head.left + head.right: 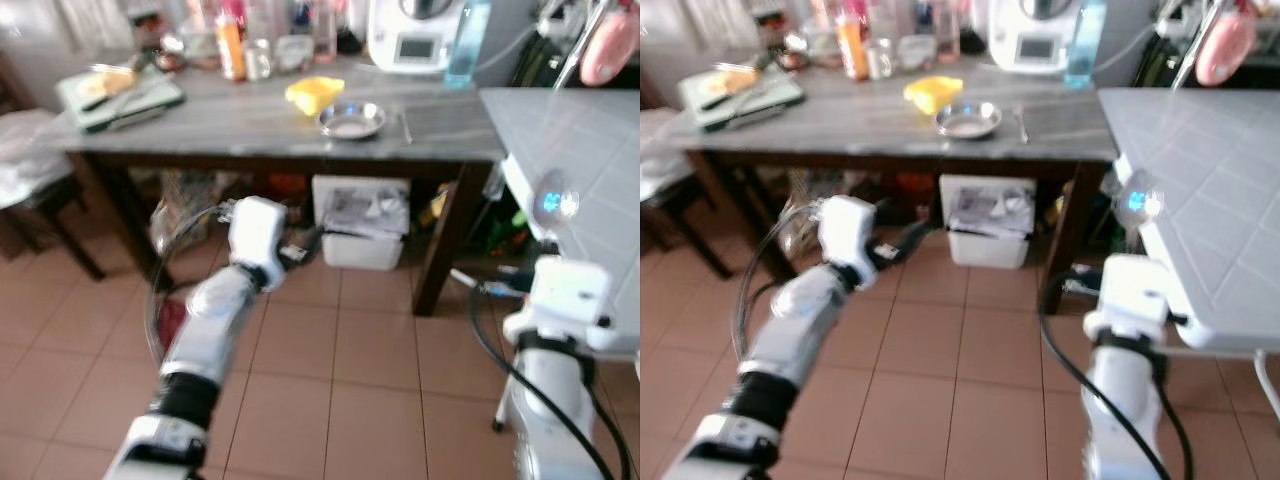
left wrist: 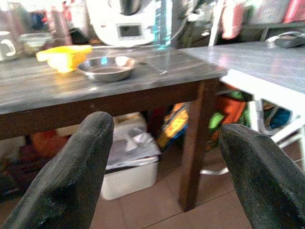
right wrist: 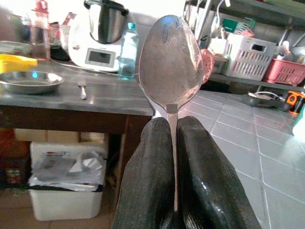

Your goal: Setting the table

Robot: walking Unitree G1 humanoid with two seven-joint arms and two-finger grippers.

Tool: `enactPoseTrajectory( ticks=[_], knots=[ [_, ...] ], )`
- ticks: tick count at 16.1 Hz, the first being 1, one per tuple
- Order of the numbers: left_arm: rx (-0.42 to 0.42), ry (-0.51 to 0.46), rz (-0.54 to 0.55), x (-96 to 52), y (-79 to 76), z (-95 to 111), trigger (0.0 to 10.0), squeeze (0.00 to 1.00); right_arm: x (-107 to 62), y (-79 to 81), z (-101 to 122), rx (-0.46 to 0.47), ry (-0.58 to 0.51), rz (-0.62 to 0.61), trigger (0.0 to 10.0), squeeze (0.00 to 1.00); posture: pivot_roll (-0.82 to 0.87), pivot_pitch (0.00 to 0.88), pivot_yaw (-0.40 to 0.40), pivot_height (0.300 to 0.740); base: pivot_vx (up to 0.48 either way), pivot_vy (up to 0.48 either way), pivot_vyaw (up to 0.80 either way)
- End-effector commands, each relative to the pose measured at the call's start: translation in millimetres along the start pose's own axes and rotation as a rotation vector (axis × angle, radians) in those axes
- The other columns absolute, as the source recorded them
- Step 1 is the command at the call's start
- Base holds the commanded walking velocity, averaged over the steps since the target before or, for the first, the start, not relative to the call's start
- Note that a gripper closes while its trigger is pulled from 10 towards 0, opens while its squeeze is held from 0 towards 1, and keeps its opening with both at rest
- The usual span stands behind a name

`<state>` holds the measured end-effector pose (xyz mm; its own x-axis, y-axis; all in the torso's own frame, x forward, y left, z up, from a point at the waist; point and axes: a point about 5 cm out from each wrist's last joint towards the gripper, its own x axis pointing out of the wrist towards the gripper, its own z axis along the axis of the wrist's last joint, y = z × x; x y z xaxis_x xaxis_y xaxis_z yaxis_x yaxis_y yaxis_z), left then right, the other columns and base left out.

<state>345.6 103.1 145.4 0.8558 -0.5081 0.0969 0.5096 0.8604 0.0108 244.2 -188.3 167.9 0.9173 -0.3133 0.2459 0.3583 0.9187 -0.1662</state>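
The right gripper (image 3: 172,143) has its two black fingers pressed together on the handle of a shiny metal spoon (image 3: 170,59), whose bowl stands upright above the fingertips. Beyond it and to its left lies a dark wooden table with a grey top (image 1: 250,125); on that top rest a shallow round steel dish (image 1: 351,121), a small metal fork (image 3: 82,89) just beside the dish, and a yellow plastic container (image 1: 314,94) behind it. Close on the gripper's right is a white tiled counter (image 1: 590,150). The left gripper (image 2: 162,157) is held low before the table with fingers spread apart, empty. Under the table sits a white plastic bin (image 1: 362,222).
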Motion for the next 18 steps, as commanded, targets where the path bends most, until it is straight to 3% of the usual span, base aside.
enactPoseTrajectory(
  ticks=[1, 18],
  knots=[
    [-0.003, -0.012, -0.031, 4.0, -9.7, 1.6, 10.0, 0.00, -0.4, -6.5, 1.4, -0.006, -0.009, -0.020, 10.0, 0.00, 0.03, 0.063, 0.038, 0.740, 0.368, 0.000, 0.00],
    [0.002, -0.013, -0.018, 3.5, -9.1, 2.9, 10.0, 0.00, 3.9, -2.2, -1.2, -0.019, 0.007, 0.003, 10.0, 0.00, 0.05, 0.067, 0.030, 0.740, 0.424, 0.000, 0.00]
  ],
)
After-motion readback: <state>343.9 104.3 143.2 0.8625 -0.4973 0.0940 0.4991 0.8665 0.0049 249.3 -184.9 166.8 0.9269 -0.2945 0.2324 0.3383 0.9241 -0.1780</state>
